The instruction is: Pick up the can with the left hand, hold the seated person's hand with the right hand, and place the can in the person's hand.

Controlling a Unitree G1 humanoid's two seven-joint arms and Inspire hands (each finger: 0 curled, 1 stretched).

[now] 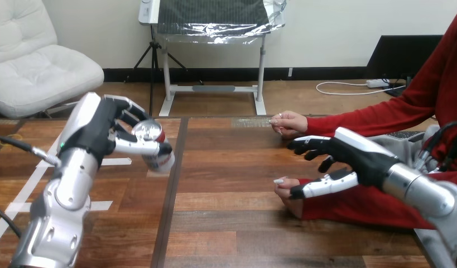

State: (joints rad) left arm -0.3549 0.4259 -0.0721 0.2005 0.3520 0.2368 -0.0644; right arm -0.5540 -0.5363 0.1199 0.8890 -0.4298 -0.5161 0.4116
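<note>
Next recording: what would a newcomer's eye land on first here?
Over the left part of the wooden table, the left robot hand has its fingers and thumb curled round a can, held tilted with its top toward the camera. At the right, the right robot hand reaches with spread fingers between the person's far hand and the person's near hand, curled round neither.

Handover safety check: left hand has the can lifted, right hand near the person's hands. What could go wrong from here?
The can sits tilted in the left hand; it might slip on the carry across.
The right hand is open between the person's nearer hand and farther hand, gripping neither, and both look loosely closed, so the can may have nowhere steady to land.
</note>
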